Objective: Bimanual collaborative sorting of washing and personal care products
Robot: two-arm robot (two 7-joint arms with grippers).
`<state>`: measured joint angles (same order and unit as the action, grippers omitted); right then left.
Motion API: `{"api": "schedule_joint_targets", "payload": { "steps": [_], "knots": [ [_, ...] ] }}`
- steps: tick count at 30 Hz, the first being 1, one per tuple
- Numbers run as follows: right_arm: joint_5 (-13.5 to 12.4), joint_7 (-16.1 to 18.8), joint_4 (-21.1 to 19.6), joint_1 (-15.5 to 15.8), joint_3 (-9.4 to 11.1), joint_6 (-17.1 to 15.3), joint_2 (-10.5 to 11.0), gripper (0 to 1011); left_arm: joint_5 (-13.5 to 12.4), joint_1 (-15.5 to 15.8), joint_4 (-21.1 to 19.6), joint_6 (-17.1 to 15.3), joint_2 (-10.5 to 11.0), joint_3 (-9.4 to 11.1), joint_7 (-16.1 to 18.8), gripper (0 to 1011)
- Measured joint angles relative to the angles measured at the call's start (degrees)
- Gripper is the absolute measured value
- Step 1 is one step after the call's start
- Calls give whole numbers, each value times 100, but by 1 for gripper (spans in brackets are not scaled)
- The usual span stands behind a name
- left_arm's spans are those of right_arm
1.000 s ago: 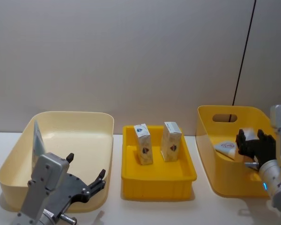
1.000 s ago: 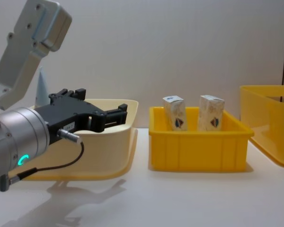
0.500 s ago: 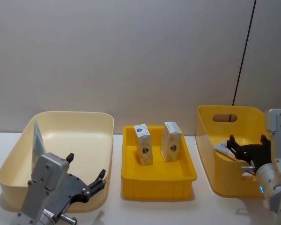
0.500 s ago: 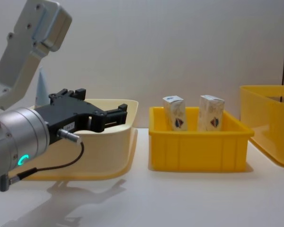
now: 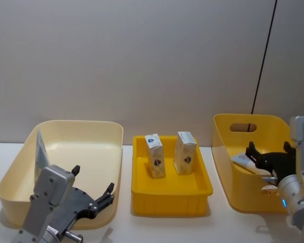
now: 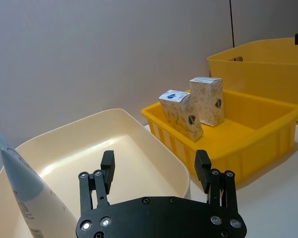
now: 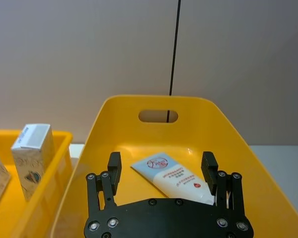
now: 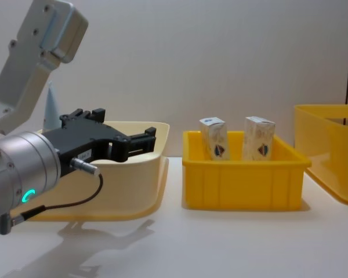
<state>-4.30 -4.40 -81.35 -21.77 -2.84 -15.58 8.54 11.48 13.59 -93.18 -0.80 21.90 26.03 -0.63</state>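
Two small white cartons [image 5: 155, 155] [image 5: 185, 152] stand upright in the middle yellow tray [image 5: 172, 196]. A pale tube [image 5: 40, 152] leans against the left wall of the cream bin [image 5: 91, 124]. A second tube [image 7: 176, 176] lies flat on the floor of the right yellow bin [image 5: 228, 132]. My left gripper [image 5: 93, 179] hovers open at the cream bin's near edge with nothing between its fingers. Over the near side of the yellow bin, my right gripper [image 5: 269, 148] is open and empty, and the lying tube shows between and beyond its fingers in the right wrist view.
The three containers stand in a row on a white table, cream bin left, tray [image 8: 243, 185] centre, handled yellow bin right. Bare tabletop [image 8: 220, 243] lies in front of them. A grey wall with a black cable [image 5: 261, 66] stands close behind.
My right gripper has opened wide above the tube. The left arm, tubes and cartons have not moved.
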Motion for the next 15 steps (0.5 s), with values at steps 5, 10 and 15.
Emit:
{"api": "schedule_joint_targets", "payload": {
  "steps": [5,10,15],
  "knots": [
    [-54,62,-126,56,53,208,-19,1001,0,0,0,0,0,0,0,1003],
    [-126,151,-264,115,118,467,-34,1001,0,0,0,0,-1,0,0,1004],
    [-211,260,-441,181,193,699,-52,1001,0,0,0,0,1,0,0,1003]
  ]
}}
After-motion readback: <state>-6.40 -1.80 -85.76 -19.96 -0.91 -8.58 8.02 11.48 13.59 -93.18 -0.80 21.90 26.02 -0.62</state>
